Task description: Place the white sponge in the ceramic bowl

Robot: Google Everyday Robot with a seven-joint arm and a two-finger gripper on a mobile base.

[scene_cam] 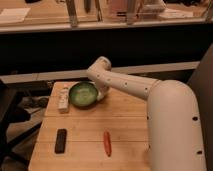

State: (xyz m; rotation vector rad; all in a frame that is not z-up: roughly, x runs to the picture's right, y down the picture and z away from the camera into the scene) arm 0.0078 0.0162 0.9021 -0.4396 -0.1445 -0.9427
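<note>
The white sponge (63, 98) is judged to be light and soft, so it should give under pressure and is not likely to slip or to break. It is best taken across its shorter sides, near the middle, with the jaws brought down from above. It is seen on the wooden table (125, 131), just beside the left rim of the ceramic bowl (84, 95), among white pieces that cannot be clearly separated from each other. The gripper (102, 93) is held low at the opposite, right rim of the bowl, and its jaws are closed on that rim. The sponge is thus apart from the jaws, with the whole bowl lying between.
</note>
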